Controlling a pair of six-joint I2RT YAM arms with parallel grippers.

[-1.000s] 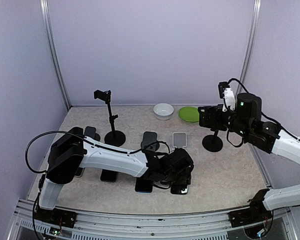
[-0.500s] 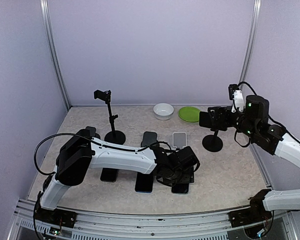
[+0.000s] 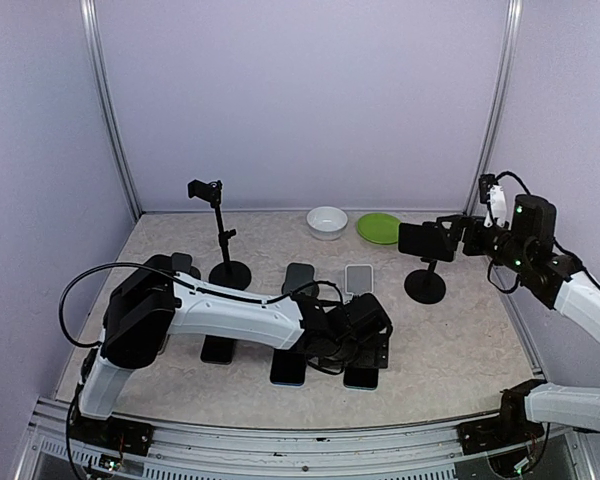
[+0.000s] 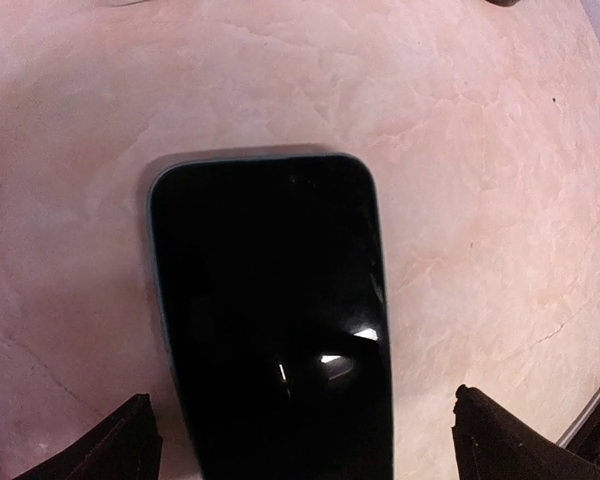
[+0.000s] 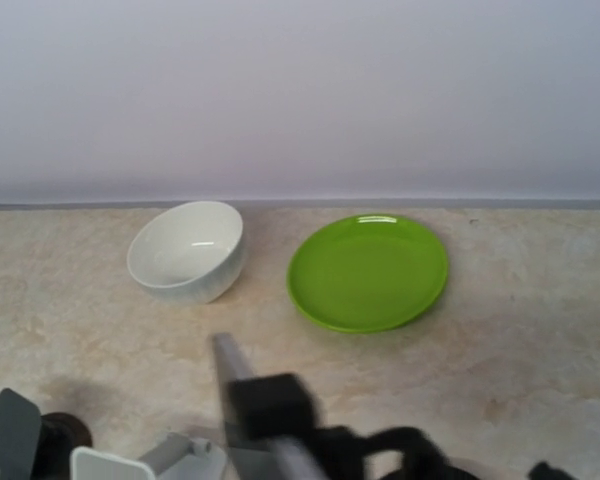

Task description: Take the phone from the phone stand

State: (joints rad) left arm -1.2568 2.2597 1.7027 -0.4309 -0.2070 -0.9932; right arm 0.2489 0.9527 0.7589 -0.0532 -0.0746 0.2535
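Note:
A black phone sits clamped sideways on the right phone stand. My right gripper is just right of it, jaws apart, holding nothing. In the right wrist view the phone's edge and the clamp are a blur at the bottom. My left gripper hovers low over a black phone lying flat on the table. It is open, with a fingertip on each side of that phone.
A second, empty stand is at the back left. Several other phones lie flat mid-table, one dark and one white. A white bowl and a green plate are by the back wall.
My right arm has drawn back to the right, away from the phone, which stays on its stand. My left gripper has opened wider over the flat phone.

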